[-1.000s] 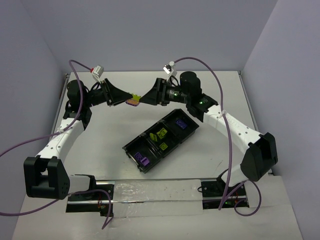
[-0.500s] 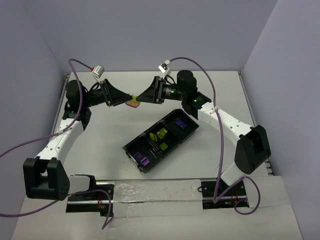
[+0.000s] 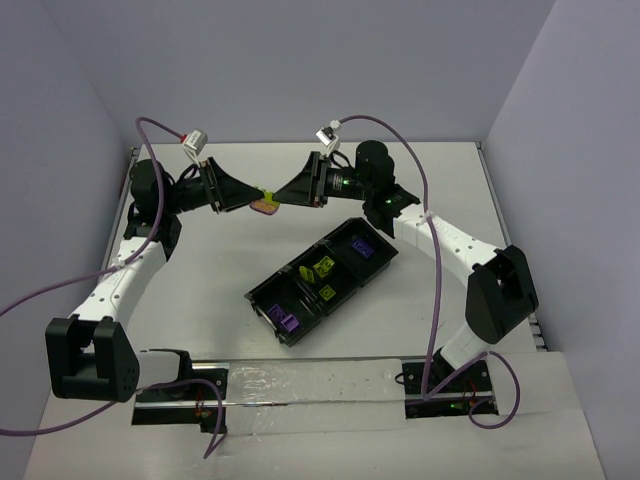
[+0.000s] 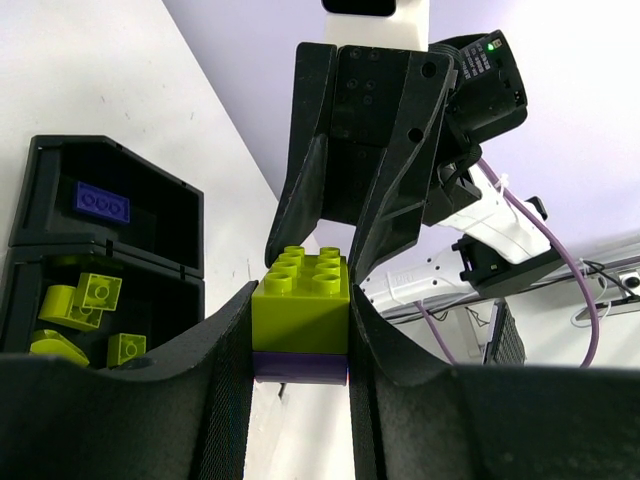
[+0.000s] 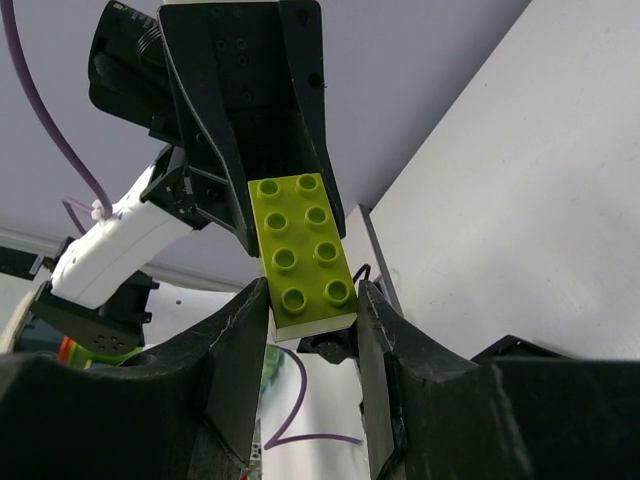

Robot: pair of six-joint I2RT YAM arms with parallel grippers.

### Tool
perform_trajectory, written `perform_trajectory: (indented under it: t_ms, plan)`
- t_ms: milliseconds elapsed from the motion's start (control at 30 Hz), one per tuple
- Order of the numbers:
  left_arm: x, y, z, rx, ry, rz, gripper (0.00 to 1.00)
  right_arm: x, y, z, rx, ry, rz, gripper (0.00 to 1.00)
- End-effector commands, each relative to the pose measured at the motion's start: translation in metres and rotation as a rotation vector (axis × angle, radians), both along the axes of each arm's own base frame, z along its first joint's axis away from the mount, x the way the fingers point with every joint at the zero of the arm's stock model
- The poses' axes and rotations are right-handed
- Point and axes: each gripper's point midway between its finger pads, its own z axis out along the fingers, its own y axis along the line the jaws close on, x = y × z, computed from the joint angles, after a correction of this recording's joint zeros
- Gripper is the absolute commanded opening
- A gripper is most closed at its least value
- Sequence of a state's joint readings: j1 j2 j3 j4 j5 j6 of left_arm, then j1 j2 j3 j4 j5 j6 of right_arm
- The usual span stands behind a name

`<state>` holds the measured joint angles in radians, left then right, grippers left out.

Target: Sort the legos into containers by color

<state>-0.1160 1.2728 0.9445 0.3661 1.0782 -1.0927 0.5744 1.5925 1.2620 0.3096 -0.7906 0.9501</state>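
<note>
Two grippers: the left gripper [image 3: 253, 201] and the right gripper [image 3: 283, 198] are meeting tip to tip over the far part of the table; both are gripping the same stacked block [image 3: 266, 204]

Left gripper: its fingers [image 4: 225, 380] are pressing in on the two flanks of the stacked block; the jaws are drawn in and pinching it, one finger on each side

Right gripper: its fingers [image 5: 235, 360] are squeezing the long sides of the yellow-green brick [image 5: 300, 250]; the jaws are pressed tight against it; the left gripper is facing it from just behind the brick

Stacked block: the yellow-green brick is sitting on a purple base brick [image 4: 298, 366], studs showing on top; the stacked block is being held between the two grippers, apart from the tray and beyond its far end

Tray: the black tray [image 3: 343, 300] is lying diagonally on the white table [image 3: 200, 290], between the held block and the arm bases; its three compartments are running in a row

Far compartment: it is holding a lone purple lego [image 3: 362, 248]

Middle compartment: it is holding loose yellow-green legos [image 3: 322, 268]; several are lying tilted against each other

Near compartment: it is holding near purple legos [image 3: 284, 319]; how many, I cannot tell
</note>
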Motion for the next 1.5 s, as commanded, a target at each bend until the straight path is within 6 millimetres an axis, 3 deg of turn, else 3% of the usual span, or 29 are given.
perform_trajectory:
  t_ms: [0,100,200,467,667,1033,1100,1167,1267,1467]
  plan:
    - [0.003,0.000,0.013,0.013,-0.081,0.011,0.34,-0.006,-0.008,0.034,0.066,-0.085,0.001,0.00]
    - [0.005,0.000,0.014,0.013,-0.082,0.013,0.61,-0.004,-0.008,0.032,0.056,-0.085,-0.006,0.00]
    - [0.008,0.000,0.009,0.020,-0.068,0.014,0.99,-0.001,-0.009,0.029,0.045,-0.080,-0.017,0.00]
    - [0.011,0.000,0.000,0.039,-0.043,0.023,0.99,0.008,-0.016,0.026,0.033,-0.076,-0.055,0.00]
    - [0.009,0.000,-0.003,0.037,-0.040,0.015,0.81,0.014,-0.020,0.024,0.031,-0.071,-0.071,0.00]
    - [0.013,-0.002,-0.002,0.010,-0.034,0.011,0.61,0.017,-0.019,0.023,0.034,-0.065,-0.058,0.00]
    - [0.013,-0.003,0.000,0.000,-0.038,0.007,0.53,0.017,-0.019,0.023,0.035,-0.064,-0.060,0.00]
    - [0.013,-0.006,-0.001,-0.003,-0.034,-0.002,0.37,0.018,-0.018,0.023,0.039,-0.058,-0.060,0.00]
    - [0.012,-0.009,-0.001,-0.007,-0.032,-0.011,0.03,0.020,-0.018,0.023,0.042,-0.053,-0.065,0.00]
    - [0.005,-0.009,-0.003,0.003,-0.050,-0.025,0.00,0.029,-0.023,0.028,0.082,0.000,-0.093,0.00]
